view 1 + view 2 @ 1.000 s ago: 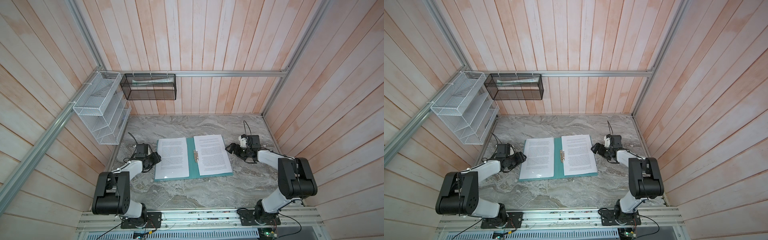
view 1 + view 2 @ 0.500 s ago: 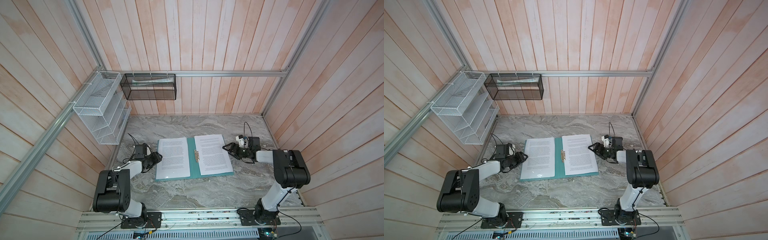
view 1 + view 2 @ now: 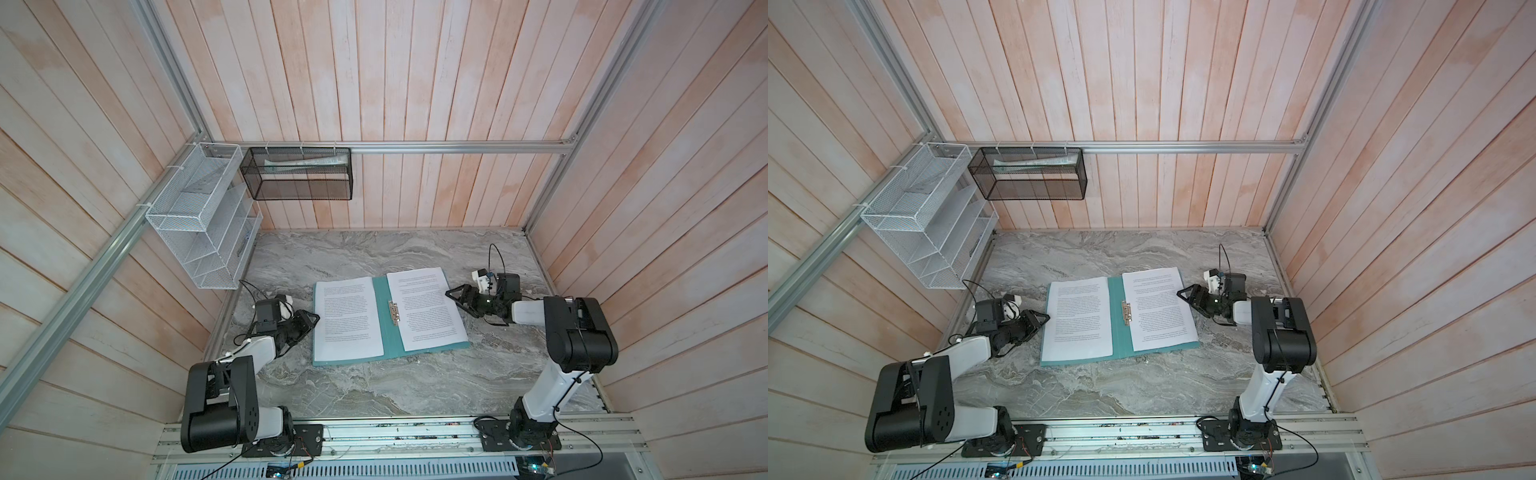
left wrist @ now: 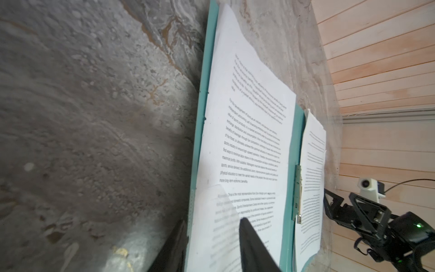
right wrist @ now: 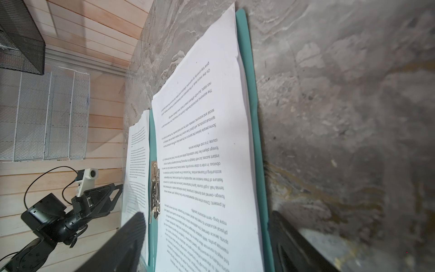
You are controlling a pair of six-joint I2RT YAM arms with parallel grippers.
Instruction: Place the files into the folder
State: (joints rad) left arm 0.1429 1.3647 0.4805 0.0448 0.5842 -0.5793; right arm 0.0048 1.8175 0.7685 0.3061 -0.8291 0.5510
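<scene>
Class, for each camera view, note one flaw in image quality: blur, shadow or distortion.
Both top views: sharp, evenly lit, wall planks splay outward. Left wrist view: the near fingers are blurred and a soft shadow crosses the table. Right wrist view: the near fingers are blurred, the files skewed.

Grey marbled bench point(image 3: 374, 386) – veined stone look, walled by pale wood planks on three sides. Teal folder point(image 3: 384, 316) lies open flat near middle, directly on bench. White printed files point(image 3: 345, 322) rest on both folder covers – not on bench itself.
</scene>
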